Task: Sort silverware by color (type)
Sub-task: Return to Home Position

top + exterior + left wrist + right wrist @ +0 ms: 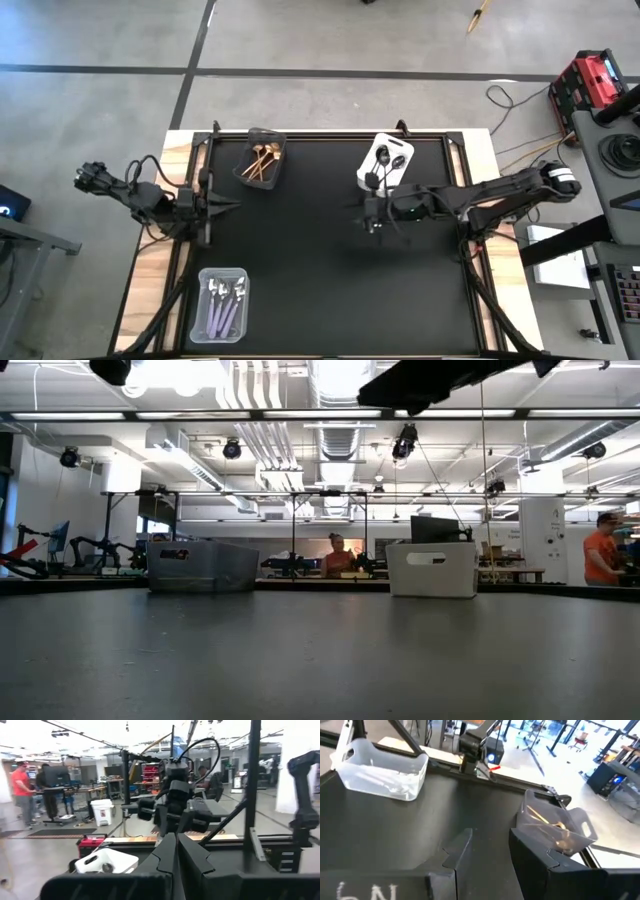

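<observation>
Gold spoons (pixel 262 160) lie in a dark bin (pixel 262 142) at the far side of the black mat; the right wrist view shows them too (pixel 555 827). Dark spoons (pixel 385 160) lie in a white bin (pixel 398 145) at the far centre. Lilac-handled spoons (pixel 224 305) lie in a clear bin (pixel 203 310) near the front left. My right gripper (pixel 492 851) hovers open over the mat just in front of the white bin (pixel 372 222), with nothing between its fingers. My left gripper (pixel 176 851) stays shut at the mat's left edge (pixel 232 205).
The black mat (pixel 320 290) covers the table inside a dark metal frame with upright posts (pixel 252 780). The wooden table edge (pixel 150 270) shows on the left. In the low view the dark bin (pixel 205 565) and the white bin (pixel 432 568) stand at the far side, with people in the room beyond.
</observation>
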{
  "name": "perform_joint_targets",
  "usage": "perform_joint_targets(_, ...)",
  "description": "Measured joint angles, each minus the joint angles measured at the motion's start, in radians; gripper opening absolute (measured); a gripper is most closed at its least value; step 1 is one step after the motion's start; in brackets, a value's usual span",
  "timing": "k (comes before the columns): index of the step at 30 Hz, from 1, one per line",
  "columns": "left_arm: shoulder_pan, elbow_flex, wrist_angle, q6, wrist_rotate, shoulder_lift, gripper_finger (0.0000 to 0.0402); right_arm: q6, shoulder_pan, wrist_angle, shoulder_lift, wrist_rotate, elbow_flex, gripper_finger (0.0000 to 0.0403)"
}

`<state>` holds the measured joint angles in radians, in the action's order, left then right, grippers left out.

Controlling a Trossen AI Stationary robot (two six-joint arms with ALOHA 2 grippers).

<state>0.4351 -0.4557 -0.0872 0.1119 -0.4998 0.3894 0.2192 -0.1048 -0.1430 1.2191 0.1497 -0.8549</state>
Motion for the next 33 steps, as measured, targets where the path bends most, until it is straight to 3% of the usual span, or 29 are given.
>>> perform_joint_targets(5,0.000,0.000,0.011,0.011,-0.078,0.002,0.0000,-0.003,0.012,-0.005,-0.083,-0.002,0.058,0.0121)
perform_joint_targets(18,0.000,0.079,0.023,0.018,-0.075,-0.043,0.0000,-0.030,0.019,-0.005,-0.249,-0.027,0.150,0.0121)
perform_joint_targets(33,0.000,0.140,0.097,-0.005,-0.076,-0.244,0.0000,-0.084,0.076,-0.012,-0.404,-0.028,0.277,0.0121)
